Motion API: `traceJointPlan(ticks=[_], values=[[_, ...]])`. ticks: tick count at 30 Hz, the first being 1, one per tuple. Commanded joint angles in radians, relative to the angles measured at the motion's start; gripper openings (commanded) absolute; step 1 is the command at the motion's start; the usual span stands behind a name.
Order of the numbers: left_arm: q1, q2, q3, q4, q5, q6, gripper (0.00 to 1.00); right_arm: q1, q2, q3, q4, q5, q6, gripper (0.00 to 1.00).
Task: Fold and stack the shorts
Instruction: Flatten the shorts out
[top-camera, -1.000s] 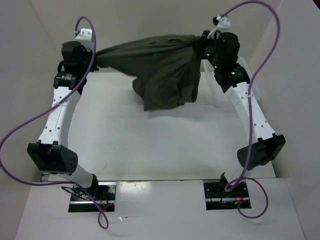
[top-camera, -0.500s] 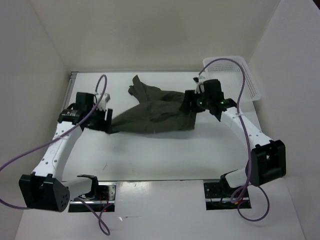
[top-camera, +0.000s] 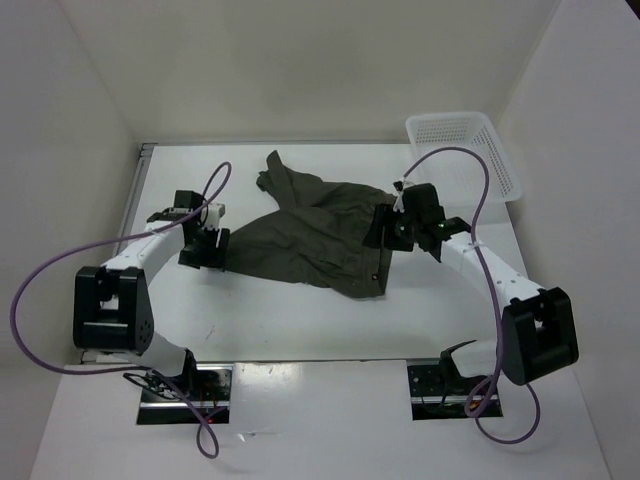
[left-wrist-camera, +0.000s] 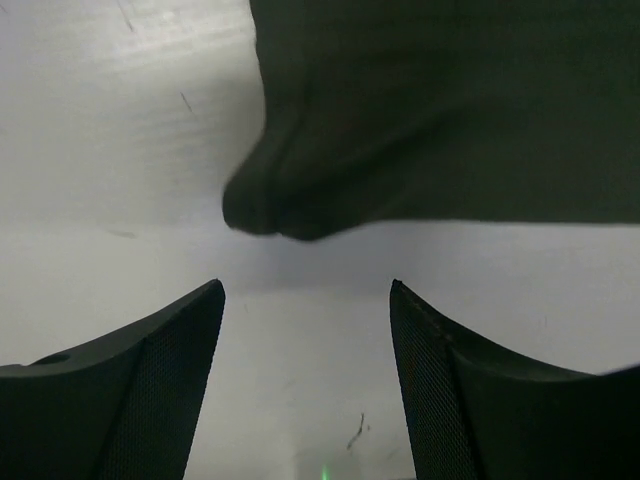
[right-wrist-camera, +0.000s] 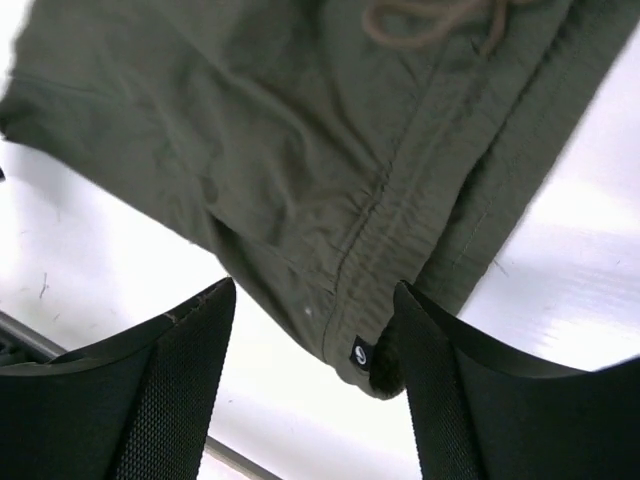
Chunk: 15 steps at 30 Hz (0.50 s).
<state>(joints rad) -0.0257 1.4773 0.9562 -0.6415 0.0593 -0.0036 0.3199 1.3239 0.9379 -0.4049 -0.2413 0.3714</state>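
The dark olive shorts (top-camera: 315, 235) lie crumpled and spread on the white table (top-camera: 300, 325), one leg pointing to the back left. My left gripper (top-camera: 205, 245) stands open at their left edge; in the left wrist view a rolled cloth edge (left-wrist-camera: 270, 205) lies just beyond the left gripper (left-wrist-camera: 306, 300), with only bare table between the fingers. My right gripper (top-camera: 385, 230) is open over the right side. In the right wrist view a hem corner of the shorts (right-wrist-camera: 300, 130) with a small black label (right-wrist-camera: 361, 351) lies between the open jaws of the right gripper (right-wrist-camera: 315, 295). The drawstring (right-wrist-camera: 430, 25) shows at the top.
A white lattice basket (top-camera: 500, 160) stands at the back right corner of the table. White walls close in at the left, back and right. Purple cables loop off both arms.
A second ago both grippers held the shorts stretched high in the air. Both arms have come down and both grippers have opened; the shorts now lie on the table.
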Motion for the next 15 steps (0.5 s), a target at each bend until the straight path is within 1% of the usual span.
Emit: traceJointPlan(ticks=[1,3,4,5,8,10,11,15], values=[[0.012,0.037,0.085,0.210,-0.024,0.004,0.74,-0.005,0.037,-0.053,0.050,0.046,0.076,0.68],[0.042,0.082,0.145,0.223,0.029,0.004,0.74,-0.005,0.037,-0.097,0.090,0.046,0.087,0.63],[0.052,0.096,0.156,0.255,0.045,0.004,0.72,-0.005,0.023,-0.112,0.104,0.046,0.101,0.61],[0.061,0.112,0.156,0.267,0.063,0.004,0.72,-0.005,0.009,-0.137,0.116,0.066,0.118,0.57],[0.092,0.167,0.179,0.301,0.123,0.004,0.68,-0.005,0.000,-0.158,0.149,0.077,0.136,0.49],[0.102,0.201,0.179,0.310,0.169,0.004,0.67,-0.005,0.000,-0.169,0.175,0.077,0.147,0.47],[0.102,0.224,0.179,0.310,0.184,0.004,0.64,-0.005,0.000,-0.183,0.175,0.077,0.147,0.46],[0.102,0.281,0.179,0.348,0.185,0.004,0.61,-0.005,0.009,-0.194,0.184,0.099,0.158,0.43]])
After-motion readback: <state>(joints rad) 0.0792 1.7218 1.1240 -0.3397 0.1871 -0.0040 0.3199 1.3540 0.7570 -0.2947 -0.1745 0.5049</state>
